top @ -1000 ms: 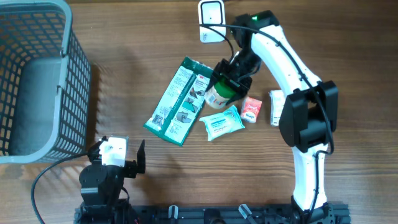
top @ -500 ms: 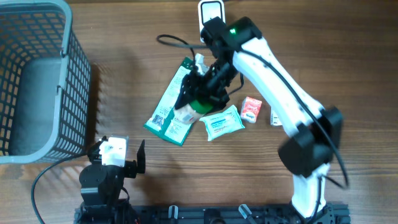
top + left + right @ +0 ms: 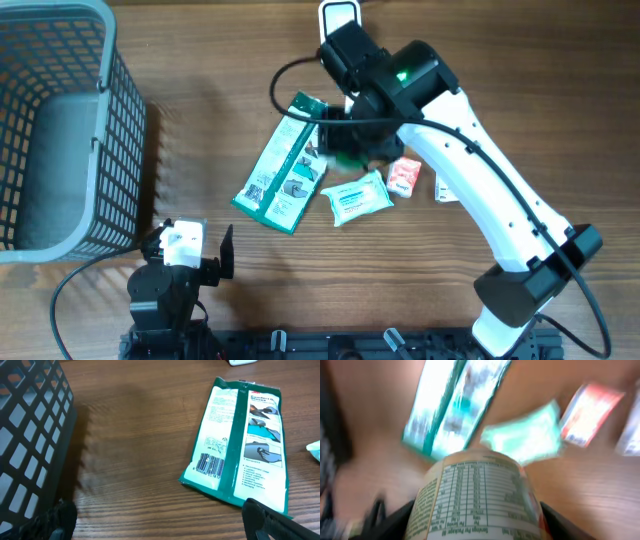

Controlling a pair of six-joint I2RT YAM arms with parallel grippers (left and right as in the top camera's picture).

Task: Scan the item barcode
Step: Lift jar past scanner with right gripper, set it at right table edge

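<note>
Left hand (image 3: 188, 243) sits wide open and empty at the near edge of the bench (image 3: 420, 280). Farther out, the right hand (image 3: 345, 138) clamps the jar (image 3: 476, 494) above the green packet (image 3: 283, 165). The white scanner (image 3: 340, 17) lies just beyond, closest to this arm.

Brown wood-grain worktop (image 3: 200, 70); grey grid-mesh plastic basket (image 3: 125, 130); green-and-white flat packet (image 3: 285, 165); mint-green soft wipes pack (image 3: 358, 196); red-and-white small box (image 3: 404, 175); cream-labelled round jar (image 3: 477, 495), black print.
</note>
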